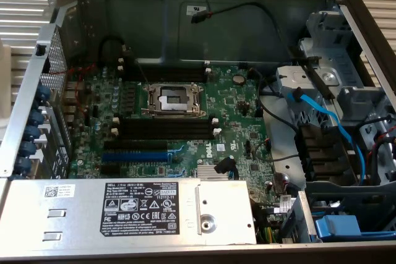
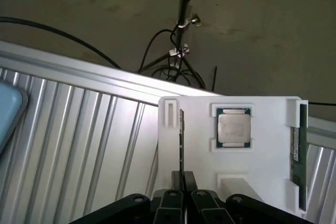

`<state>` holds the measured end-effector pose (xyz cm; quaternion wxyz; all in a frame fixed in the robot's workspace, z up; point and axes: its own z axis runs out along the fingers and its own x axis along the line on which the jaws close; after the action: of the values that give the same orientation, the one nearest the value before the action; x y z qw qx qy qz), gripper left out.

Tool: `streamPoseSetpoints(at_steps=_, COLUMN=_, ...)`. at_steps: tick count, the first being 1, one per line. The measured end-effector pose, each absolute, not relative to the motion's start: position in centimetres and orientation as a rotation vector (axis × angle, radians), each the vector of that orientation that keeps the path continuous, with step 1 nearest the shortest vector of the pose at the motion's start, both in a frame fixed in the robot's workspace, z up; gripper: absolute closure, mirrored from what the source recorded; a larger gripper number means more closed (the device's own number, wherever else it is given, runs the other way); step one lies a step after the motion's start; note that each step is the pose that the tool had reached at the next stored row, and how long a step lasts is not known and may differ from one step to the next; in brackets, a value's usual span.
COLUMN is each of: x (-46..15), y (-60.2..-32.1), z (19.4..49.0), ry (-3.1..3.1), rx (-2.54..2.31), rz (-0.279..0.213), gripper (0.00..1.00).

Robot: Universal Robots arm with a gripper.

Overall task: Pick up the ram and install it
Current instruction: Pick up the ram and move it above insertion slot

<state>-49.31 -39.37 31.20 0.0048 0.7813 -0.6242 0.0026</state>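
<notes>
- Ext. view: we're looking down into an open PC case [image 1: 93, 4], w/ the green motherboard [image 1: 247, 100] lying flat inside.
- The CPU socket [image 1: 173, 99] is sitting near the board's middle, w/ its metal frame around it.
- Long black slots [image 1: 164, 129] are running just below the socket and are standing empty; more are lying just above it.
- A blue expansion slot [image 1: 135, 154] is lying below those black slots, toward the ext. view's left.
- A grey PSU [image 1: 124, 208] w/ a black label is taking up the near edge, and a blue cable [image 1: 328, 119] is curving over the drive bays on the ext. view's right.
- Wrist view: we're seeing the gripper [image 2: 184, 178] reaching over a white holder [image 2: 262, 182] that is resting on a ribbed metal surface [image 2: 79, 145].
- The ram [image 2: 181, 140] is being held edge-on above that holder, showing as a thin dark line.
- The jaws are standing narrow, pinching the ram's near end from both sides.
- A CPU chip [image 2: 234, 128] is lying in a square pocket of the holder, beside the ram but apart from it.
- A second stick [image 2: 297, 150] is sitting at the holder's edge, on the far side of the chip from the ram.
- Dark cables [image 2: 178, 61] are trailing over the floor beyond the holder.
</notes>
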Motion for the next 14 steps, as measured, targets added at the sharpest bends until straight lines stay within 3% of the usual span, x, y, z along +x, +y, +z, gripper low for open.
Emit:
streamPoseSetpoints(at_steps=6, x=-49.3, y=-39.4, z=33.9, ry=-1.951, rx=2.442, rz=0.016, gripper=0.88)
streamPoseSetpoints(at_steps=14, x=-48.4, y=-39.2, z=35.1, ry=-1.929, rx=2.414, rz=0.062, gripper=0.88)
